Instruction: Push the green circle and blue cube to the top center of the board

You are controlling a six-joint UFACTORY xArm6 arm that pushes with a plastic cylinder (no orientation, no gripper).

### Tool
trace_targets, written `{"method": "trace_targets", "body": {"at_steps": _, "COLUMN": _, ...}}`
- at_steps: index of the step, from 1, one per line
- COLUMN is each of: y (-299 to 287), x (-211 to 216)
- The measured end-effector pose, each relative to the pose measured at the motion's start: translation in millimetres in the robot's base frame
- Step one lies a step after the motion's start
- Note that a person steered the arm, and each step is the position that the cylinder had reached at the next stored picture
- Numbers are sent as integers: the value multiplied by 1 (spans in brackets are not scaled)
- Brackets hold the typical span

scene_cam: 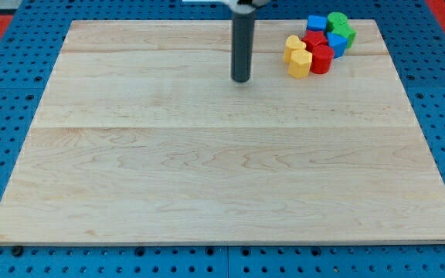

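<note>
A tight cluster of blocks sits at the board's top right. The green circle [337, 20] is at the cluster's top, with another green block [347, 34] just right of and below it. A blue block [316, 23] lies left of the green circle, and a second blue block, a triangle, sits at the cluster's right side. My tip [241, 79] rests on the board at the top centre, well left of the cluster and touching no block.
Two red blocks [321, 59] and two yellow blocks [299, 63] form the cluster's left and lower side. The wooden board [207, 170] lies on a blue pegboard surface [6, 77].
</note>
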State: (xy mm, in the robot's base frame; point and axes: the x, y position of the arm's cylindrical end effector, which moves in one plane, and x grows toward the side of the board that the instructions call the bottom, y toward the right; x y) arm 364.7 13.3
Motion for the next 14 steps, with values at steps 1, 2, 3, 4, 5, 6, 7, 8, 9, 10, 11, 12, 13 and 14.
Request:
{"method": "trace_targets", "body": {"at_steps": 1, "y": 26, "x": 29}}
{"method": "trace_targets", "body": {"at_steps": 2, "y": 81, "x": 52}}
{"method": "trace_targets", "body": {"at_steps": 3, "y": 137, "x": 61}}
{"method": "trace_targets", "body": {"at_steps": 4, "y": 185, "x": 31}}
{"method": "trace_targets", "body": {"at_steps": 5, "y": 219, "x": -8}}
{"method": "trace_targets", "body": {"at_steps": 6, "y": 238, "x": -65}}
{"method": "trace_targets", "body": {"at_steps": 7, "y": 240, "x": -110}}
{"method": "trace_targets", "body": {"at_steps": 8, "y": 243, "x": -149}}
{"method": "trace_targets", "body": {"at_steps": 9, "y": 235, "x": -173}}
{"method": "trace_targets", "body": {"at_steps": 10, "y": 190, "x": -172}}
{"method": "trace_targets", "body": {"at_steps": 11, "y": 163, "x": -170}}
{"method": "trace_targets", "body": {"at_steps": 12, "y": 163, "x": -165}}
{"method": "trace_targets", "body": {"at_steps": 13, "y": 163, "x": -153}}
{"method": "trace_targets", "body": {"at_steps": 14, "y": 151, "x": -145}}
